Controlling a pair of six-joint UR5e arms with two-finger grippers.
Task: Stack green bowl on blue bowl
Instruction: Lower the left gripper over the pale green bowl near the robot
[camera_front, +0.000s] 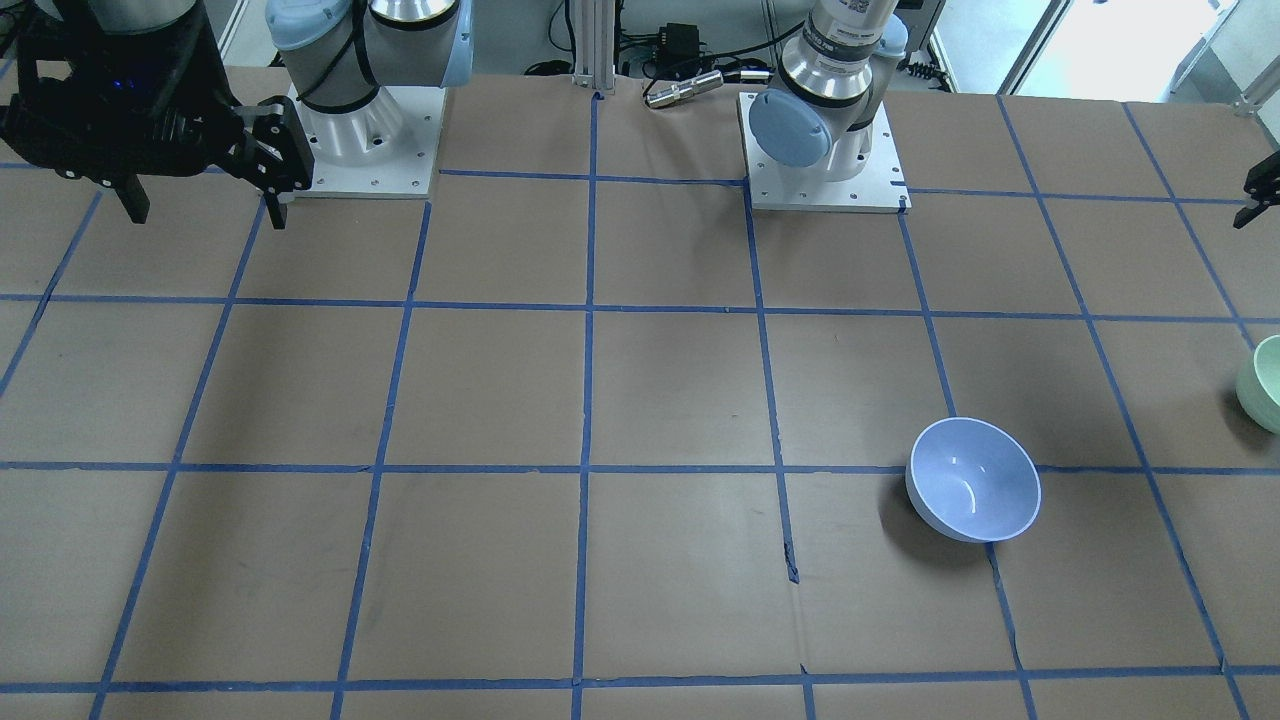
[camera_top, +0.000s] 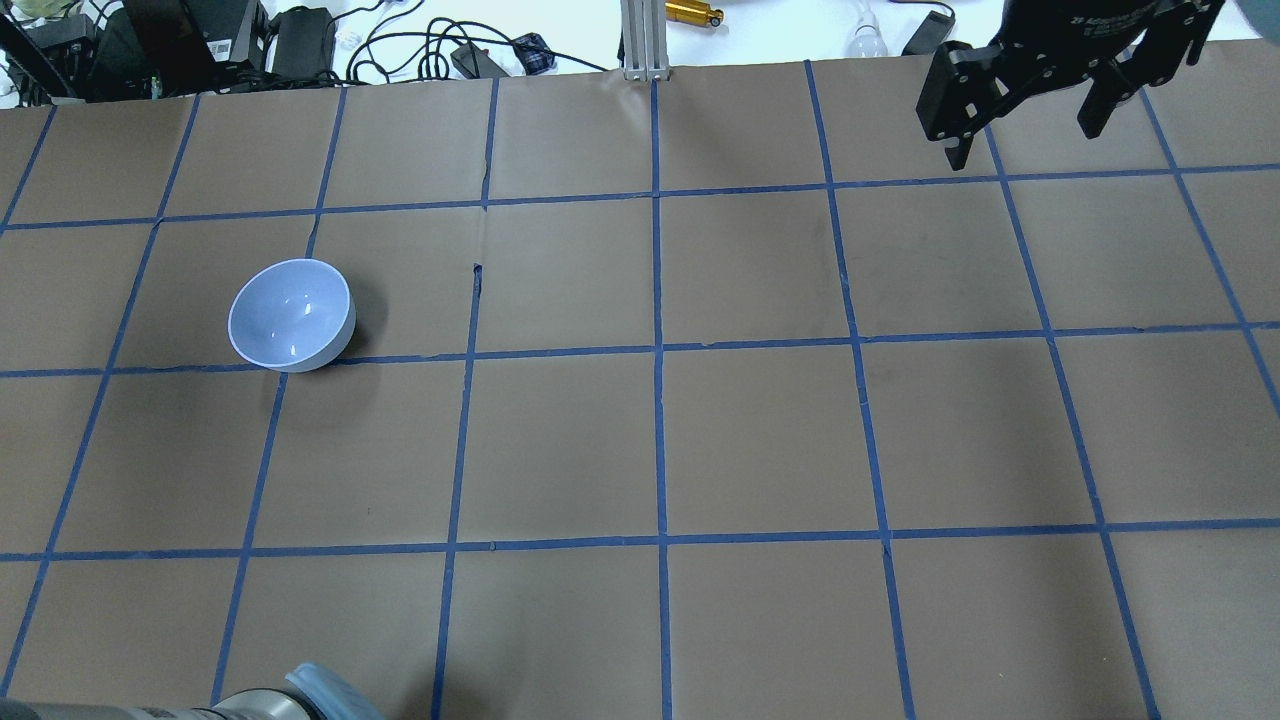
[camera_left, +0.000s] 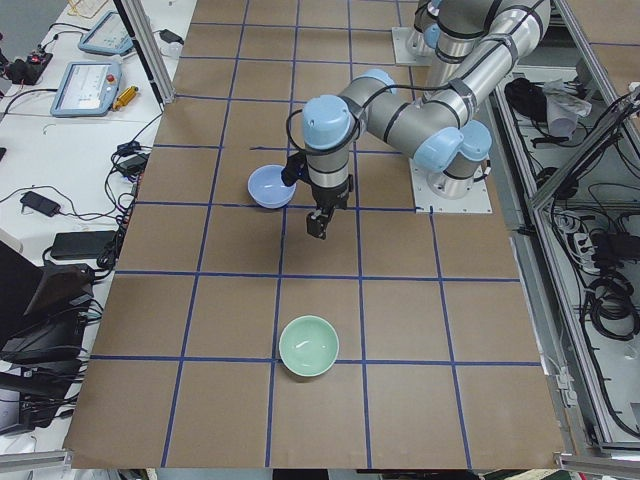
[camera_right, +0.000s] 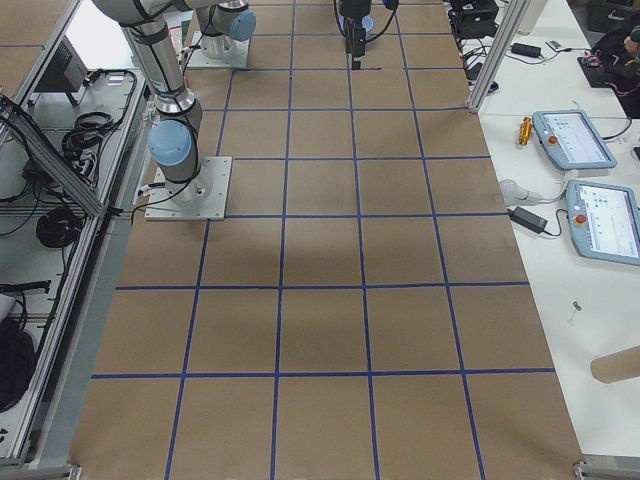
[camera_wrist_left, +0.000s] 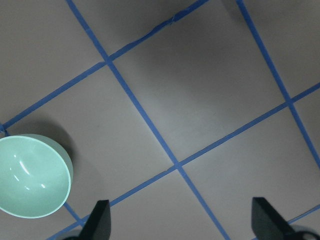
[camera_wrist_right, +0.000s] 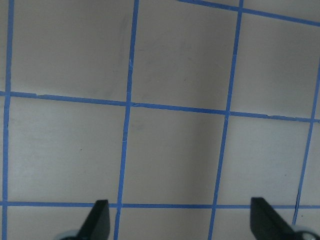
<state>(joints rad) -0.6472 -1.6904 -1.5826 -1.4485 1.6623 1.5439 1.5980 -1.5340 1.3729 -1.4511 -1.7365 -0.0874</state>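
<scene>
The green bowl (camera_left: 308, 345) stands upright on the table near its left end. It also shows at the edge of the front view (camera_front: 1265, 385) and in the left wrist view (camera_wrist_left: 30, 175). The blue bowl (camera_top: 290, 315) stands upright and empty a grid square or so away; it also shows in the front view (camera_front: 972, 480). My left gripper (camera_left: 320, 220) hangs open and empty above the table between the two bowls, touching neither; its fingertips (camera_wrist_left: 100, 217) frame bare table. My right gripper (camera_top: 1022, 140) is open and empty, high over the far right side.
The table (camera_top: 660, 440) is brown paper with a blue tape grid. Both arm bases (camera_front: 825, 150) are bolted on at the robot's side. Cables and boxes (camera_top: 200, 40) lie beyond the far edge. Tablets (camera_right: 575, 140) sit on a side bench.
</scene>
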